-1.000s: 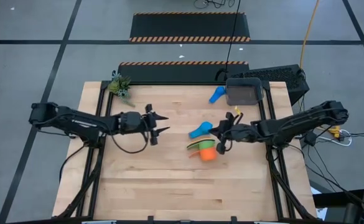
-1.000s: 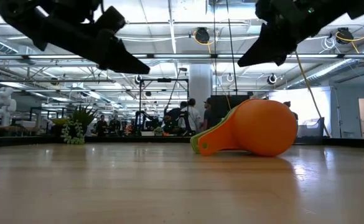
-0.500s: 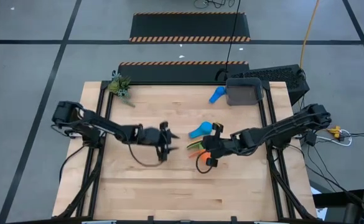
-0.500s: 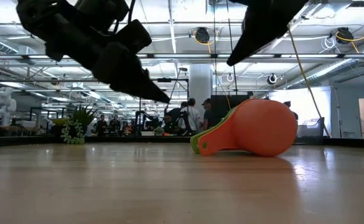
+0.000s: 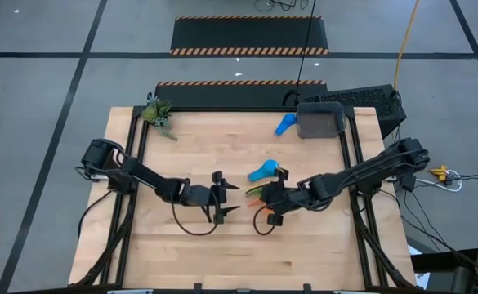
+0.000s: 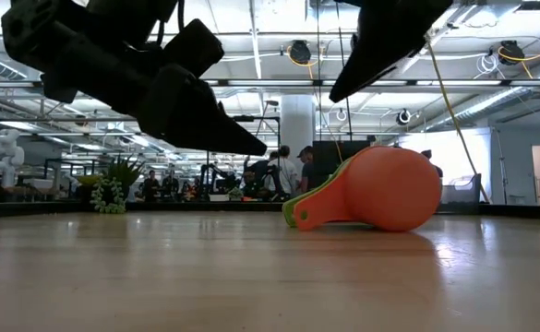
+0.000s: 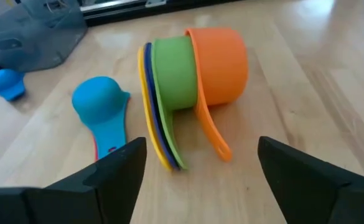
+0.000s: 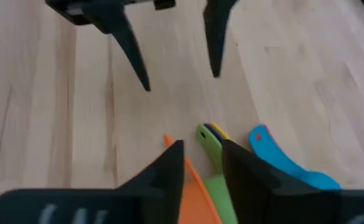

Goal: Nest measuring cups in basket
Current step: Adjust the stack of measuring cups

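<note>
A stack of nested measuring cups (image 7: 194, 68), orange outermost, then green, navy and yellow, lies on its side at the table's middle (image 5: 255, 193). A light blue cup (image 5: 263, 171) lies mouth down just beyond it. A blue cup (image 5: 285, 124) lies beside the dark grey basket (image 5: 319, 120) at the far right. My left gripper (image 5: 232, 198) stands open, level with the stack on its left side, fingers pointing at the handles. My right gripper (image 8: 201, 152) hovers above the stack, slightly open, touching nothing.
A black keyboard (image 5: 361, 100) lies behind the basket, at the table's far right corner. A small green plant (image 5: 157, 112) stands at the far left corner. Bare wood stretches along the near side of the table (image 5: 239, 253).
My left gripper has moved down and toward the table's right and near edges, closing in on the stack, and its fingers have spread wider. My right gripper has moved toward the left edge until it hangs over the stack. The cups have kept still.
</note>
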You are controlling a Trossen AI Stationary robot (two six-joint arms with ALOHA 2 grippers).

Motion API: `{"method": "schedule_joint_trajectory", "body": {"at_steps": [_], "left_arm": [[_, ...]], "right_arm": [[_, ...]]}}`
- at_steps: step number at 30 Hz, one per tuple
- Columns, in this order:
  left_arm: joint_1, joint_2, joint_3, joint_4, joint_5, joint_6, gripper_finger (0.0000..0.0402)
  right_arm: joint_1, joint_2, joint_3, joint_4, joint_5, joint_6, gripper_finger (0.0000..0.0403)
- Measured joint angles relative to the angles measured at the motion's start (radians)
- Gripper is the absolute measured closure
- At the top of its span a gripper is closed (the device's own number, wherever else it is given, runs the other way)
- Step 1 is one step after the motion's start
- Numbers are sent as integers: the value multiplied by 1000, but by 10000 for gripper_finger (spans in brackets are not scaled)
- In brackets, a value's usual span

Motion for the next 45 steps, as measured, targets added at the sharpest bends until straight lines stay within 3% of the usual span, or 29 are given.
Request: {"method": "schedule_joint_trajectory", "body": {"at_steps": [8,13,22,34,45], "left_arm": [[28,-43,0,-60,0,12,121],[45,-107,0,-165,0,12,123],[104,-218,0,-240,14,13,123],[157,-219,0,-259,53,19,124],[176,-219,0,-300,90,14,124]], "right_arm": [[5,108,120,-46,4,-83,195],[6,168,179,-113,6,-125,150],[0,201,190,-50,-43,-163,138],[-10,264,234,-78,-52,-250,135],[-15,297,234,-75,-61,-258,95]]}}
